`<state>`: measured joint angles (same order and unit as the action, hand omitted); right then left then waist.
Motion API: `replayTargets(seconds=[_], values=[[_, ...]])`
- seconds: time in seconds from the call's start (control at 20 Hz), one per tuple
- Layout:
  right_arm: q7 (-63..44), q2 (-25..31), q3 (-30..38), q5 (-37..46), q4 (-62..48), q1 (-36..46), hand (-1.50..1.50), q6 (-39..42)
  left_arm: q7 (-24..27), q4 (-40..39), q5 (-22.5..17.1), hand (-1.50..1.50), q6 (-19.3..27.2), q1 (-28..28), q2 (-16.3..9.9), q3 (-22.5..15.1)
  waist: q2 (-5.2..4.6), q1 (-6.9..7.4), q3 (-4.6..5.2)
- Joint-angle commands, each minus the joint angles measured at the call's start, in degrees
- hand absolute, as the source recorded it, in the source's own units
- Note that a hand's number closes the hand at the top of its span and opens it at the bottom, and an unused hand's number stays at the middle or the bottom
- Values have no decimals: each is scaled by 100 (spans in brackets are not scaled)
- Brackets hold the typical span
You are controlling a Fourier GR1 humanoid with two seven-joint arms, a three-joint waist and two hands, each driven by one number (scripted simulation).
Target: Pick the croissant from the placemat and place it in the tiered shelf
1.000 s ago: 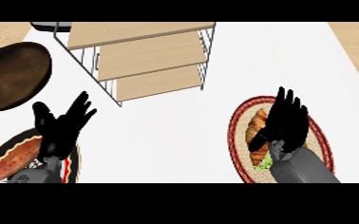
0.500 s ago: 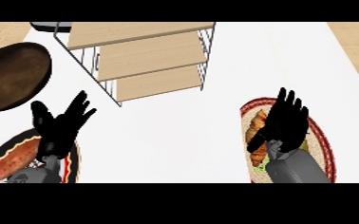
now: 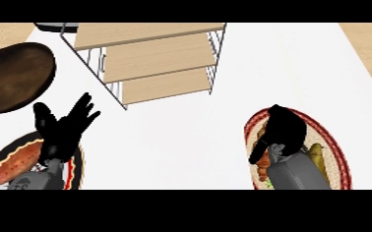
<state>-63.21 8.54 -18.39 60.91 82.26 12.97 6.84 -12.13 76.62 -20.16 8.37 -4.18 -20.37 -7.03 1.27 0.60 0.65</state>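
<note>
white counter fills the view, with wood floor at its far corners. right hand [image 3: 285,128] is curled down over the croissant [image 3: 263,167] on the round placemat [image 3: 328,142] near the counter's right front edge; its fingers look bent over the pastry's far end, though the hand hides most of the contact. left hand [image 3: 67,128] rests open, fingers up, over a second mat [image 3: 22,150] at the front left. shelf [image 3: 156,56] stands at the far edge, its tiers bare. dark bowl [image 3: 22,76] sits far left. grasp seems under way; lifting, carrying and placing remain.
</note>
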Motion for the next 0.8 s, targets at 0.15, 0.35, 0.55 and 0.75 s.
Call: replayTargets(seconds=[0.15, 0.35, 0.55, 0.75], values=[[-89, -407, -100, 348, -853, 59, 150, -207, -31, 74, 167, 0, 35, 296, 156, -106, -135, 0, -66], [-107, -597, -248, 631, -553, 81, 150, -159, -137, 77, 183, 0, -39, 239, 36, 72, -128, -22, -66], [1138, -831, -1725, -880, 60, 213, 150, 183, -287, 43, 118, 0, -153, -96, 142, -130, -210, 352, -90], [1560, -842, -2822, -1701, 447, 716, 150, 0, -227, -10, 210, 0, -182, -190, 291, -315, -238, 625, -84]])
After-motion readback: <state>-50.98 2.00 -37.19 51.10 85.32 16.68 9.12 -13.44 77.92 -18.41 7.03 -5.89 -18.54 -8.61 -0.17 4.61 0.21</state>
